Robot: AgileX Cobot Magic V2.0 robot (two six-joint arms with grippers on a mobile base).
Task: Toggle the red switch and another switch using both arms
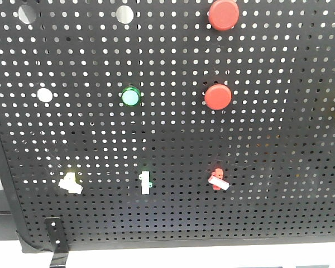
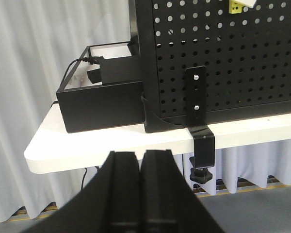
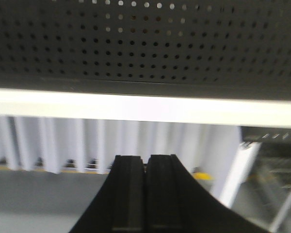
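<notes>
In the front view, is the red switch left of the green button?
No, the red switch sits lower right of the green button.

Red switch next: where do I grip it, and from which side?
On the red switch, take the white lever, not the small base. The lever juts out from the base and lies slanted down to the right, so come straight at the face of the pegboard, likely closing across the lever's narrow sides.
</notes>
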